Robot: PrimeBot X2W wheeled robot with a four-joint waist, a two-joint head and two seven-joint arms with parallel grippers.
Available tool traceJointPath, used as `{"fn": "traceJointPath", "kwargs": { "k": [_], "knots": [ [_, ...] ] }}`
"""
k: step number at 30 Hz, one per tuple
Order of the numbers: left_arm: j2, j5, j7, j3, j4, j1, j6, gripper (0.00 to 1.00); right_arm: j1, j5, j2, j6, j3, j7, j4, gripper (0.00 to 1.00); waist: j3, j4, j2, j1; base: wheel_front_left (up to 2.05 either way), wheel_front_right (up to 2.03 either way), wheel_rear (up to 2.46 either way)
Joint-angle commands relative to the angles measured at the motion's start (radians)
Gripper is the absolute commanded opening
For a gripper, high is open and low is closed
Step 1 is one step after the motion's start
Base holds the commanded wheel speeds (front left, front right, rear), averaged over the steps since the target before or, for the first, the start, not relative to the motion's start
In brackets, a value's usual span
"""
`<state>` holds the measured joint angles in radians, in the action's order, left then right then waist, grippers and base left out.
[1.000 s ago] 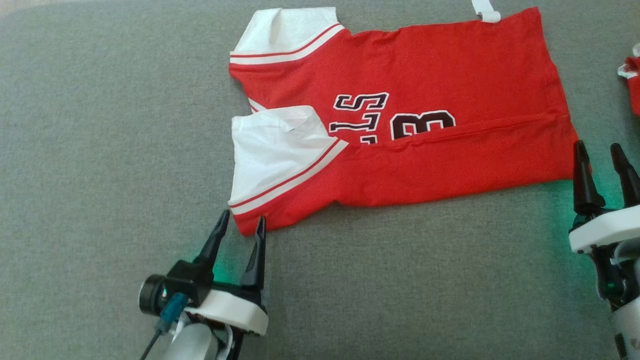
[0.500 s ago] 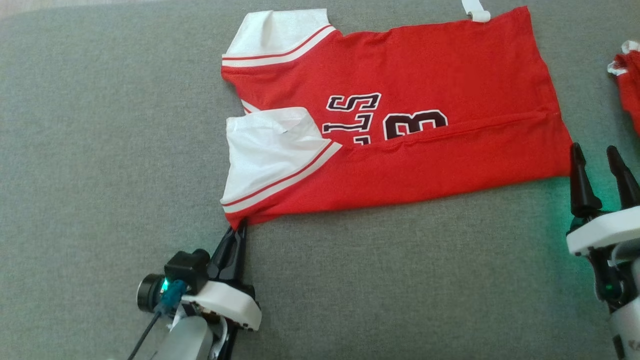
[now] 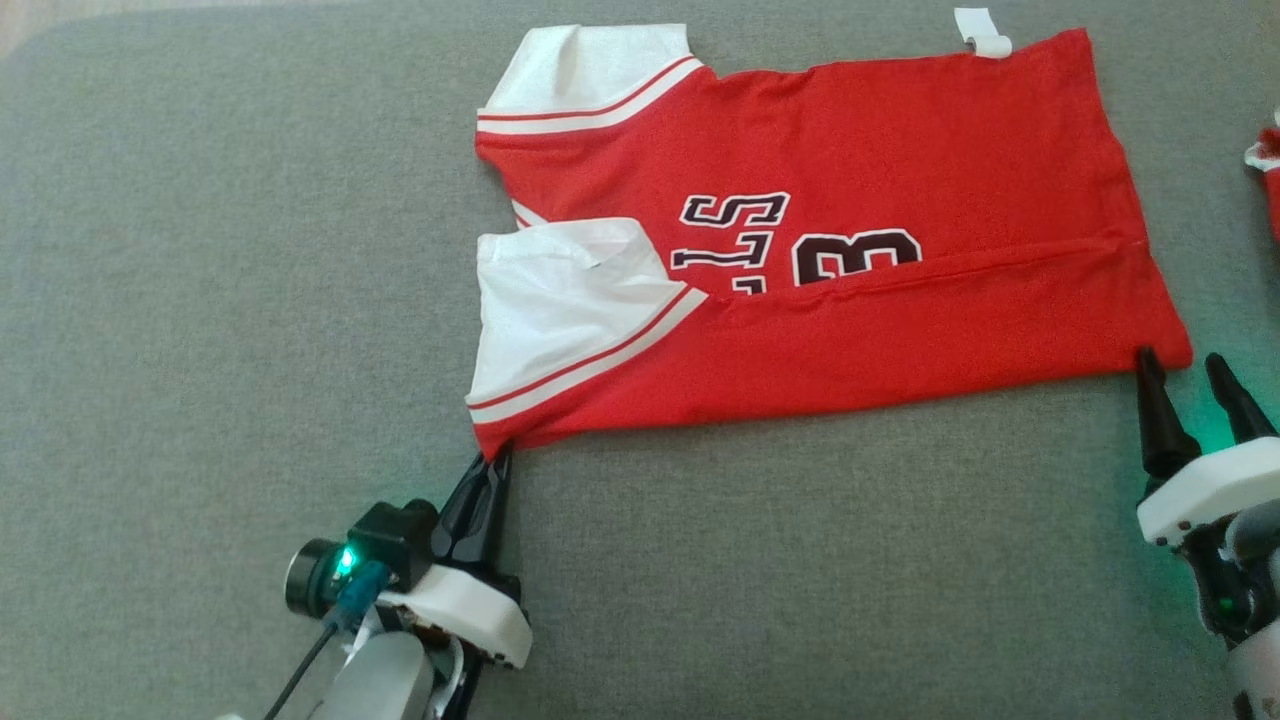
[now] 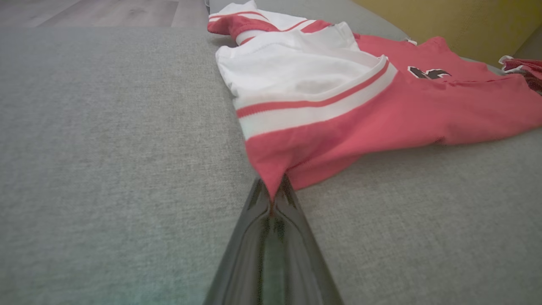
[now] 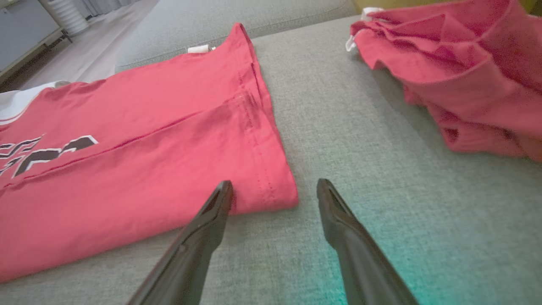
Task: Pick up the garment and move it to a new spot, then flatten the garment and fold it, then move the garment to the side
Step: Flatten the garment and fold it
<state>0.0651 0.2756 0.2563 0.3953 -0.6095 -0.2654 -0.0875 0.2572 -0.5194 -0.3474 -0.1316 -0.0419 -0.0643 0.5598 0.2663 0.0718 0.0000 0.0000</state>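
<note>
Lying flat, red-white garment (image 3: 850, 140); left fingers (image 3: 478, 505) pinching corner, right fingers (image 3: 1156, 415) spread, empty.

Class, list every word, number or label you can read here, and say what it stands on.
"LS": black, white-edged letters lying sideways on the red jersey; the rest is folded under.
Large numeral beside them: half hidden by the fold, not readable.
White tag at the jersey's edge: no legible text.
</note>
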Motion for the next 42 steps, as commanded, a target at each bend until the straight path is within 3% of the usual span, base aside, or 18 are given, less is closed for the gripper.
{"fn": "traceJointPath", "kwargs": {
  "k": [1,7,8,10,11,12,20,29,42],
  "knots": [
    [0.022,0.0,0.003,-0.022,0.029,-0.008,0.002,0.0,0.008,0.0,-0.015,0.001,-0.005,0.006,-0.015,1.0,0.0,0.004,0.0,0.0,0.0,0.0,0.0],
    [0.023,0.003,0.004,-0.016,0.049,-0.004,0.006,0.0,0.022,-0.004,-0.012,0.001,-0.003,0.034,0.005,1.0,-0.003,0.016,0.0,0.0,0.0,0.0,0.0],
    [0.024,0.004,0.004,-0.015,0.052,-0.003,0.007,0.0,0.025,-0.005,-0.012,0.001,-0.003,0.036,0.008,0.96,-0.003,0.017,0.0,0.0,0.0,0.0,0.0],
    [0.025,0.004,0.004,-0.013,0.058,0.0,0.009,0.0,0.03,-0.013,-0.012,0.001,-0.005,0.046,0.013,0.42,-0.002,0.018,0.0,0.0,0.0,0.0,0.0],
    [0.026,0.005,0.004,-0.011,0.061,0.0,0.009,0.0,0.033,-0.017,-0.013,0.001,-0.005,0.049,0.015,0.03,0.0,0.019,0.0,0.0,0.0,0.0,0.0],
    [0.026,0.005,0.004,-0.01,0.063,0.0,0.01,0.0,0.035,-0.02,-0.015,0.001,-0.006,0.051,0.016,0.0,0.002,0.02,0.0,0.0,0.0,0.0,0.0],
    [0.037,0.01,0.004,-0.001,0.07,0.017,0.011,0.0,0.012,-0.055,-0.035,0.001,-0.028,0.04,0.003,0.0,-0.023,0.021,0.0,0.0,0.0,0.0,0.0],
    [0.068,0.023,-0.008,0.013,0.129,0.148,0.023,0.0,-0.122,-0.104,-0.047,0.001,-0.045,0.023,-0.047,0.0,-0.115,0.009,0.0,0.0,0.0,0.0,0.0],
    [0.133,0.023,-0.091,0.051,0.293,0.328,0.044,0.0,-0.351,-0.108,-0.056,0.001,0.039,0.046,-0.172,0.0,-0.187,0.004,0.0,0.0,0.0,0.0,0.0]
  ]
}}
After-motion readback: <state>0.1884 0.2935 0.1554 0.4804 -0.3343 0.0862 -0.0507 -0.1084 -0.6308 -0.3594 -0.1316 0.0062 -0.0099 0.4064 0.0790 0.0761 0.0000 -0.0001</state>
